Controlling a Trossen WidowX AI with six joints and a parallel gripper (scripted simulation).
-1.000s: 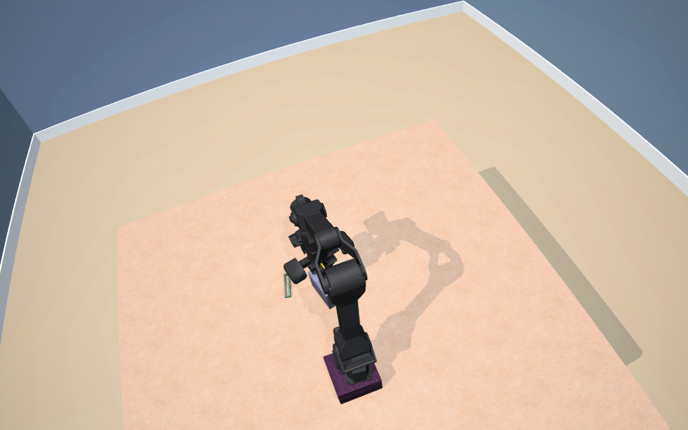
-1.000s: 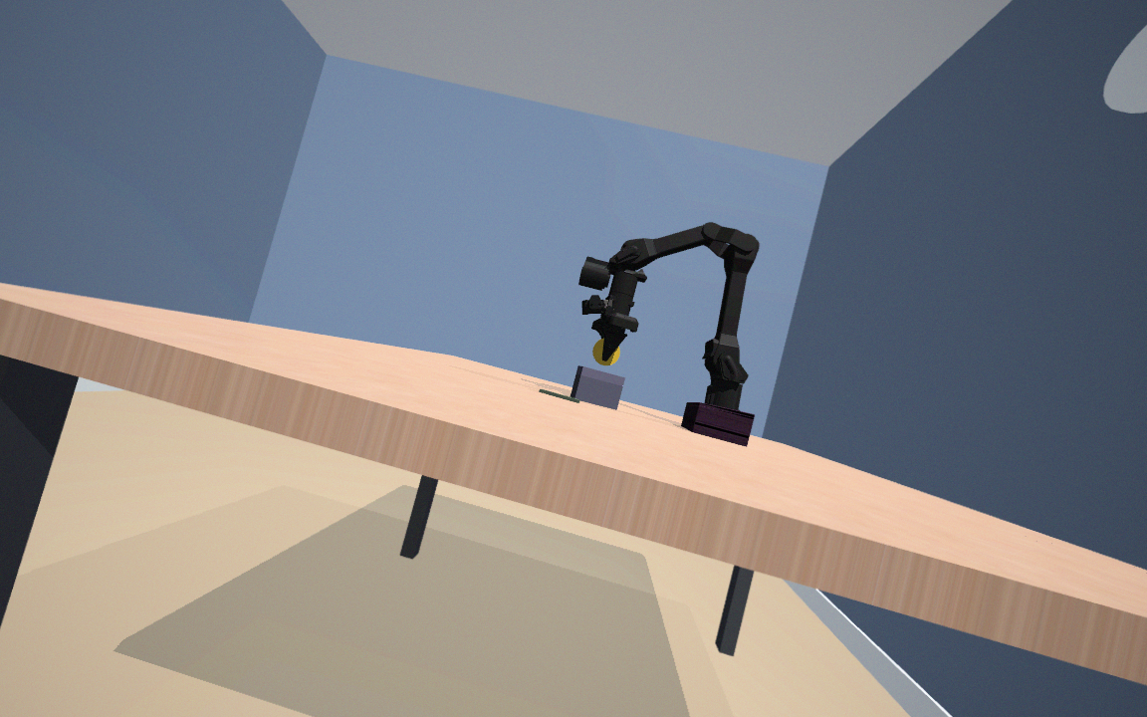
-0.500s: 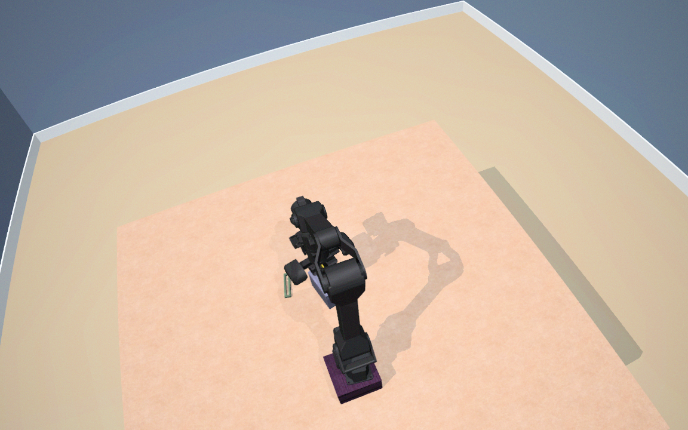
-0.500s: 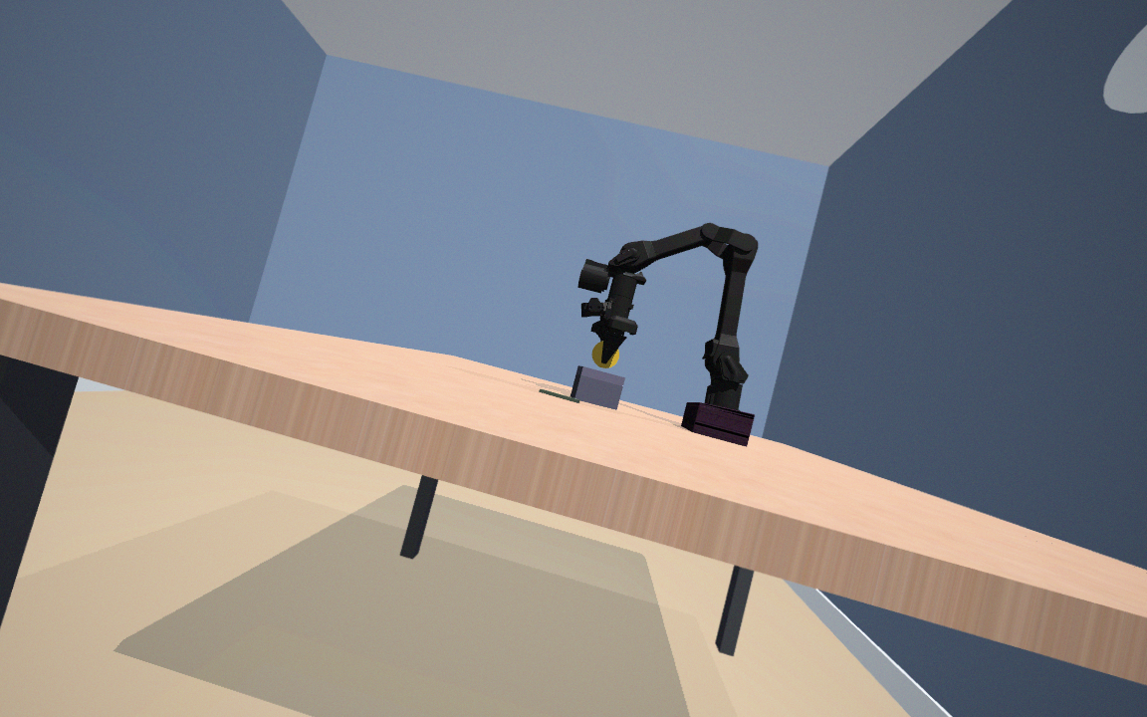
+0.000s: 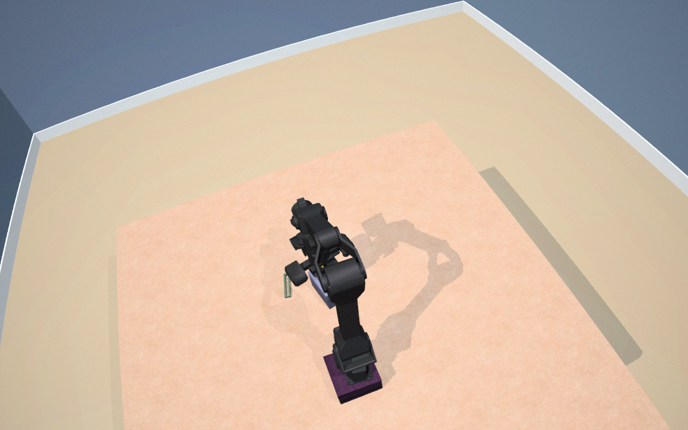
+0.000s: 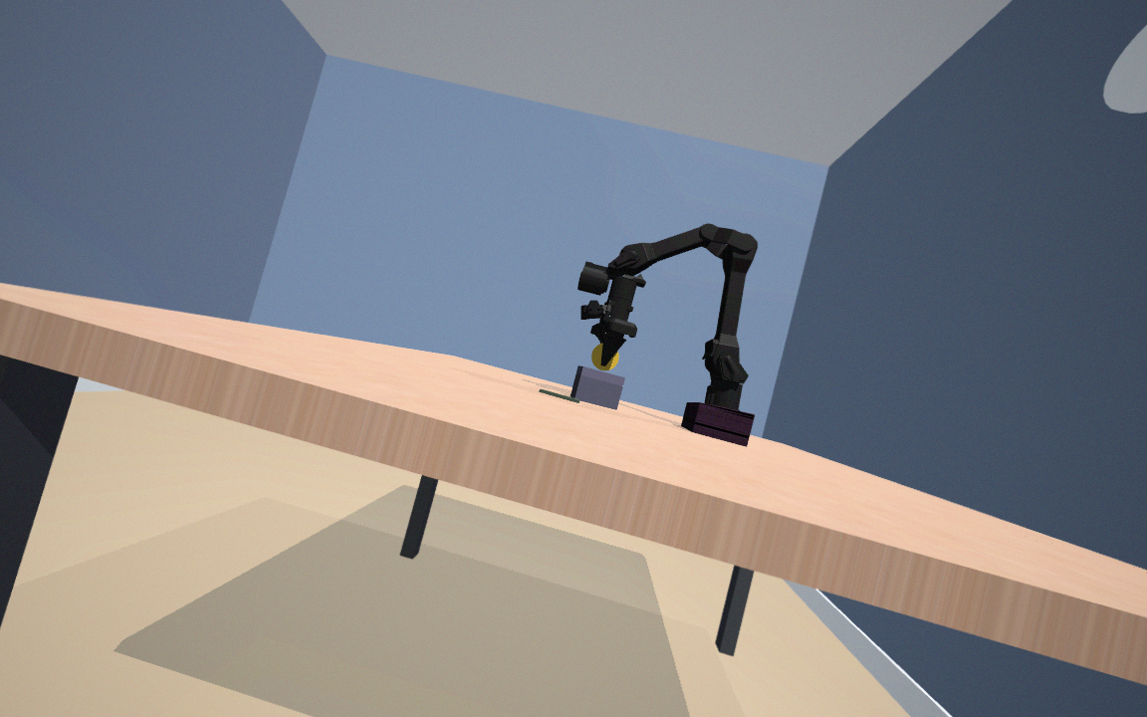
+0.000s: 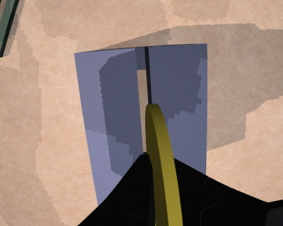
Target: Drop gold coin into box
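Observation:
The gold coin [image 5: 322, 266] [image 6: 596, 357] [image 7: 163, 150] is upright, held between the fingers of my gripper [image 6: 606, 361] [image 7: 151, 162], which is shut on it. The coin is low over the lid of the closed grey box [image 5: 321, 288] [image 6: 597, 390] [image 7: 94, 110]; whether it touches the lid is unclear. In the wrist view, the coin's far edge shows just right of the long narrow slot [image 7: 142, 94] and leans slightly across its line. The fingers and coin hide the slot's near end. The green holder [image 5: 285, 286] [image 6: 558, 394] [image 7: 3, 34] lies beside the box, with no coin visible in it.
The arm stands on a dark purple base block [image 5: 335, 382] [image 6: 717, 423] on the table [image 5: 202, 321] [image 6: 381, 383]. In the top view, the arm hides much of the box. Arm shadows cross the lid and table.

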